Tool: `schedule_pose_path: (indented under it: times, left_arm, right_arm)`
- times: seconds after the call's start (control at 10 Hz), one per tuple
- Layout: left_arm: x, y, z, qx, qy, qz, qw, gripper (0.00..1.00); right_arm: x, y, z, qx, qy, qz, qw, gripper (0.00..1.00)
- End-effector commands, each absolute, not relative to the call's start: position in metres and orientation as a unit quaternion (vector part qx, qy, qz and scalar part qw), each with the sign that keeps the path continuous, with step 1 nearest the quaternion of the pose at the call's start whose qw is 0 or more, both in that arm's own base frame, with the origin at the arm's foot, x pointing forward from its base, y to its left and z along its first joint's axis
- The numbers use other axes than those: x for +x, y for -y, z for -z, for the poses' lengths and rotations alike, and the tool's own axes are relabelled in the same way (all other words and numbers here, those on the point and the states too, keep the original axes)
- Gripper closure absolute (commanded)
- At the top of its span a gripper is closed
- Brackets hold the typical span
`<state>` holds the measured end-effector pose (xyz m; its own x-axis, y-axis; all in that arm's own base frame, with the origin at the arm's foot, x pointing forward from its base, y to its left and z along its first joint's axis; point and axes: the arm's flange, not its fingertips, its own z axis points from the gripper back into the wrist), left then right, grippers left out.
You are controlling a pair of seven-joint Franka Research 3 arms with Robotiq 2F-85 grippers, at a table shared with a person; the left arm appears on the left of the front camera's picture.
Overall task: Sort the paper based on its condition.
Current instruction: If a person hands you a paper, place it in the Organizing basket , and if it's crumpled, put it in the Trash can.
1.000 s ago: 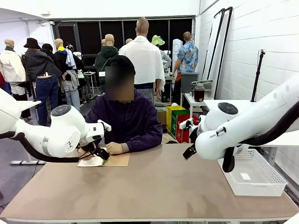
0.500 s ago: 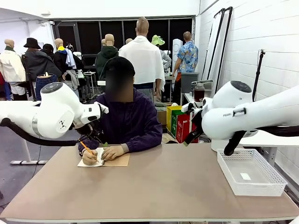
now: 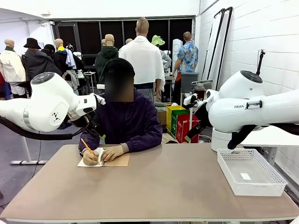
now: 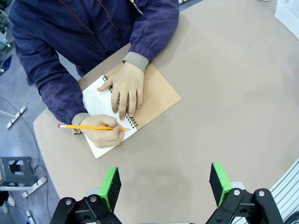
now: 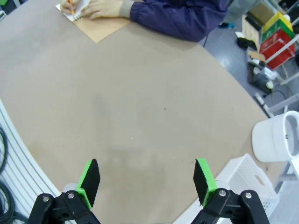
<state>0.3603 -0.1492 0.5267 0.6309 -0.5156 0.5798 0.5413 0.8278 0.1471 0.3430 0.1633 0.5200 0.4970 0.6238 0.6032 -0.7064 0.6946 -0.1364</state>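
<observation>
Currently the tabletop (image 3: 154, 186) is the largest thing in view, with the person (image 3: 128, 121) seated at its far side. Left arm (image 3: 42, 109) and right arm (image 3: 252, 109) are both raised above the surface. White mesh tray (image 3: 223, 170) sits on the robot's right side, well apart from the person; a small white slip (image 3: 245, 176) lies on its floor. Spiral notepad (image 4: 159, 93) lies in front of the person, brown cover folded out. Paper: a white sheet of paper (image 4: 96, 100), bound at the spiral, on top of the notepad. One hand (image 4: 126, 88) rests flat across it. The other hand (image 4: 105, 133) holds a yellow pencil (image 4: 86, 126) with its tip on the sheet. Left end effector (image 4: 165, 168): released, jaws wide, nothing between them. Right end effector (image 5: 147, 163): released, jaws wide, bare tabletop below.
</observation>
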Motion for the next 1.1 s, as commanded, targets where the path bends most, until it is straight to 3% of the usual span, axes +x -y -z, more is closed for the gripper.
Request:
schedule_pose_path:
  times: [0.0,0.1,1.0]
  left_arm:
    - [0.356,0.148,-0.525,-0.002,0.345,0.289,0.893,0.0]
    - [0.36,0.149,-0.527,-0.02,0.314,0.293,0.903,0.0]
    - [0.36,0.149,-0.527,-0.02,0.314,0.293,0.903,0.0]
  right_arm:
    - [0.346,-0.165,-0.507,0.089,0.309,-0.409,0.854,0.0]
    - [0.343,-0.163,-0.52,0.064,0.321,-0.385,0.863,0.0]
    - [0.343,-0.163,-0.52,0.064,0.321,-0.385,0.863,0.0]
